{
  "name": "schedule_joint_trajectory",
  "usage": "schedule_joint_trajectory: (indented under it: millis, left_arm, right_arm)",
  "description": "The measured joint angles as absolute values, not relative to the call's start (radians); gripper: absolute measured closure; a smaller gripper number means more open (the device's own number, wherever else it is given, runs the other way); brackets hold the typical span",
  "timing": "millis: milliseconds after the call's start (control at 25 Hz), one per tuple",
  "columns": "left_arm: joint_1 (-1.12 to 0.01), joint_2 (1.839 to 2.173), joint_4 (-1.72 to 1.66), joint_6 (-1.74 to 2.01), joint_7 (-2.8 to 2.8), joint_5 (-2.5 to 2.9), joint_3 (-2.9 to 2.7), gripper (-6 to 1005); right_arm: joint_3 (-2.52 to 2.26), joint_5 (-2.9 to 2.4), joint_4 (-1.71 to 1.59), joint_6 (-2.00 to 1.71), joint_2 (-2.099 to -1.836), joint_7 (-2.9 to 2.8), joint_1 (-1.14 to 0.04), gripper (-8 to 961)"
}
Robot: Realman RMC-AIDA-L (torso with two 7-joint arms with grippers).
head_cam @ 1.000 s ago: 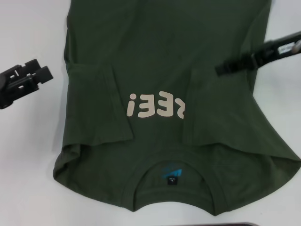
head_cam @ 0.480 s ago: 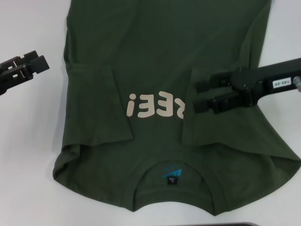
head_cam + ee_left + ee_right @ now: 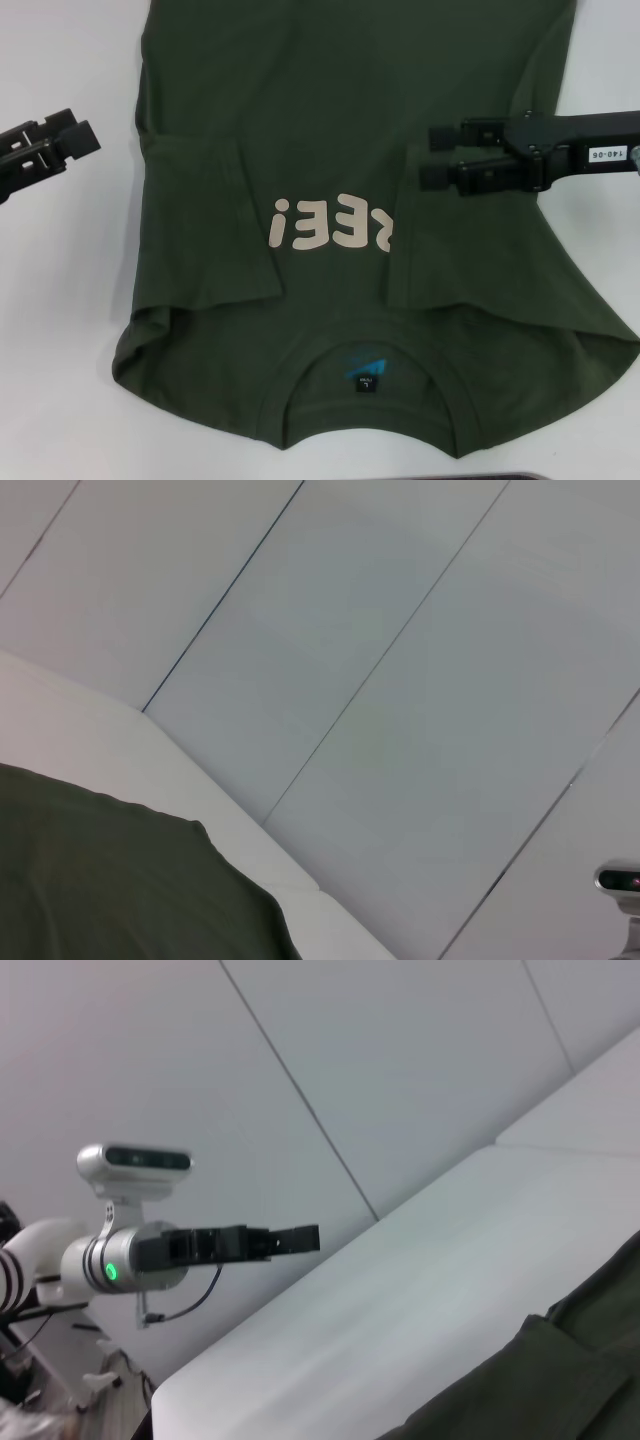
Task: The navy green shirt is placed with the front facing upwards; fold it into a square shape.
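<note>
Green shirt [image 3: 350,200]: both sleeves folded inward, cream lettering part-covered, collar nearest me. My right gripper [image 3: 432,153] spread above it; my left gripper [image 3: 85,137] spread, off-cloth.

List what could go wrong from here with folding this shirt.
1. The right gripper hovers open over the green shirt, beside the folded-in sleeve; a careless descent could pinch several layers or drag that fold open.
2. The left gripper waits off the cloth over the table, so a one-sided pull may skew the shirt.
3. The shoulder edges near the collar are rumpled, which may spoil a square result.
</note>
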State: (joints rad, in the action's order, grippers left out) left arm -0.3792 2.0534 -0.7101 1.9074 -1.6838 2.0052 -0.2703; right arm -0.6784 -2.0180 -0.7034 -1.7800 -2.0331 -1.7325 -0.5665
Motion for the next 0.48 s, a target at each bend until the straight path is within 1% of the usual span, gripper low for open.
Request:
schedule_joint_trajectory:
  millis: [160,320,480]
  left_arm:
    - [-0.381,2.054,-0.714,1.906,-1.670,2.007,-0.275,213]
    - [-0.380,2.055,-0.740,1.912,-1.670,2.011,-0.278,215]
    - [-0.350,2.059,-0.777,1.913,-1.670,2.036,-0.295,217]
  right_arm:
    - [-0.674,-2.012,-0.682,-1.752,-2.043,-1.737,-0.572,29]
    - [-0.672,-1.976,-0.665,-1.764,-2.045,-1.756,-0.583,29]
    - [-0.661,-1.908,-0.677,-1.784,-2.053,-1.751,-0.570,29]
